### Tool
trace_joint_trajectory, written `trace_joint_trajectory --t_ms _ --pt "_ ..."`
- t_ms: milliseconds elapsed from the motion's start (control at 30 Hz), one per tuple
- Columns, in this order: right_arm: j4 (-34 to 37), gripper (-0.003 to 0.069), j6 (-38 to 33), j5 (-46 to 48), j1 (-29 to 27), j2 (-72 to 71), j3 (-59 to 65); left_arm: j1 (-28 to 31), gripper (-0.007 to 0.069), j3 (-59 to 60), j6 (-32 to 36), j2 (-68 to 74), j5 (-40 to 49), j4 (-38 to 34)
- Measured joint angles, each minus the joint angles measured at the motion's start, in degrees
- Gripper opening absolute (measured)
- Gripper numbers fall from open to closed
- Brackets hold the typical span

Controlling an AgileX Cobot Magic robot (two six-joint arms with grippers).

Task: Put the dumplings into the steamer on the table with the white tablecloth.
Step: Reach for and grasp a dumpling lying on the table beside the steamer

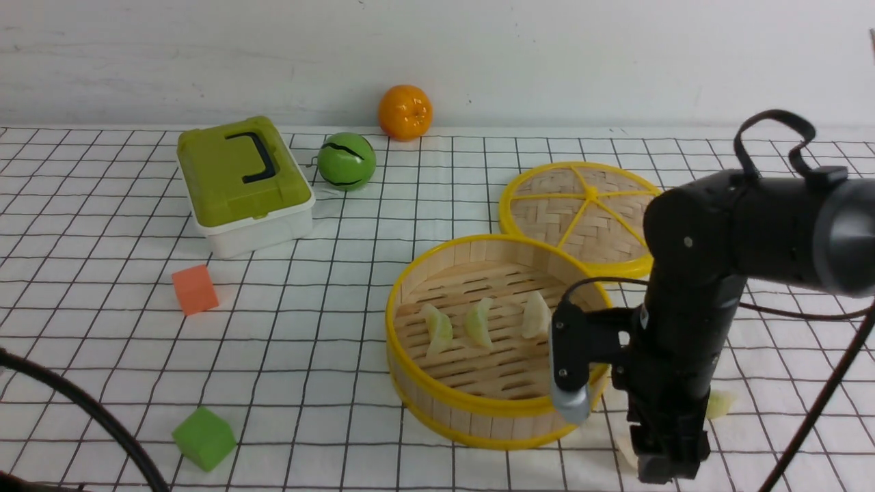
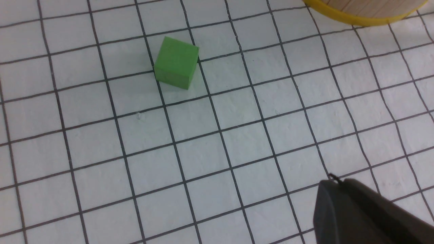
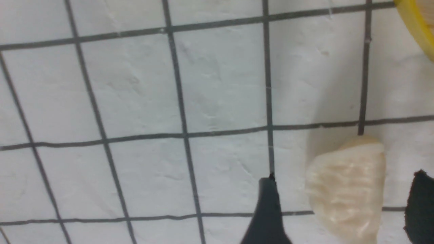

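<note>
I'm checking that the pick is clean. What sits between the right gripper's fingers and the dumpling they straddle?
Only bare white tablecloth. In the right wrist view, the dumpling lies between the fingers of the open right gripper, with cloth showing on each side.

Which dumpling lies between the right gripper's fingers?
The cream dumpling on the cloth beside the steamer: the right gripper's fingers flank it. Three others lie inside the steamer; another lies on the cloth further right.

Front view looks across the table (image 1: 102,328); 2 close wrist views face down, sharing the steamer (image 1: 478,420).
</note>
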Motion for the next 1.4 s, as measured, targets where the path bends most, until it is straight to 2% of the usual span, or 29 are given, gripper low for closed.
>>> trace_joint_trajectory --t_ms 33,133,167,267,467,600,633,667,700,733,800,833,900,1000,1100,1267,1400 --pt "-0.2 0.0493 0.0 -0.2 0.0 0.3 0.0 0.0 -0.0013 0.0 0.0 0.0 0.0 0.0" --pt "-1.5 0.0392 -0.2 -0.6 0.0 2.3 0.0 0.0 -0.0013 0.1 0.0 1.5 -0.5 -0.2" --pt "-1.6 0.0384 -0.2 -0.7 0.0 2.4 0.0 0.0 -0.0013 0.1 0.0 1.5 -0.5 -0.2" --pt "-2.5 0.0200 -0.2 -0.8 0.0 2.4 -0.1 0.0 -0.0013 0.1 0.0 1.6 -1.0 -0.2" --pt "-3.4 0.0192 1.0 0.2 0.0 0.5 -0.2 0.0 -0.0013 0.1 0.0 1.6 -1.2 -0.1" --pt "-3.4 0.0181 4.6 5.5 0.0 -6.5 -2.5 0.0 -0.0013 0.1 0.0 1.6 -1.4 0.1" --pt "-3.4 0.0115 6.5 7.2 0.0 -8.3 -4.2 0.0 -0.0013 0.1 0.0 1.6 -1.7 0.1" --pt "-3.0 0.0103 6.9 7.4 0.0 -9.0 -4.5 0.0 -0.0013 0.1 0.0 1.6 -1.8 0.1" --pt "-0.8 0.0028 10.4 8.7 0.0 -11.2 -7.3 0.0 -0.0013 0.1 0.0 1.6 -2.6 0.1" --pt "1.4 0.0003 13.3 8.9 0.0 -12.2 -9.3 0.0 -0.0013 0.1 0.0 1.6 -3.2 0.1" --pt "4.7 -0.0009 16.7 9.1 0.0 -12.6 -11.8 0.0 -0.0013 0.1 0.0 1.6 -4.1 0.1" --pt "9.0 -0.0015 24.1 8.8 0.0 -12.4 -14.9 0.0 -0.0013 0.1 0.0 1.6 -5.3 0.1" --pt "12.7 -0.0015 31.2 8.6 0.1 -11.1 -17.7 0.0 -0.0013 0.1 0.0 1.6 -6.4 0.1" --pt "14.9 -0.0013 38.1 8.4 0.1 -7.3 -21.0 0.0 -0.0013 0.1 0.0 1.6 -6.7 0.1" --pt "14.8 -0.0012 39.0 8.4 0.6 -2.5 -23.1 0.0 -0.0013 0.1 0.0 1.6 -6.7 0.1" --pt "14.2 -0.0008 33.3 10.1 2.9 0.7 -24.5 0.0 -0.0013 0.1 0.0 1.6 -6.7 0.2" --pt "13.2 -0.0008 32.2 10.3 3.6 -1.5 -23.8 0.0 -0.0013 0.1 0.0 1.6 -6.6 0.3"
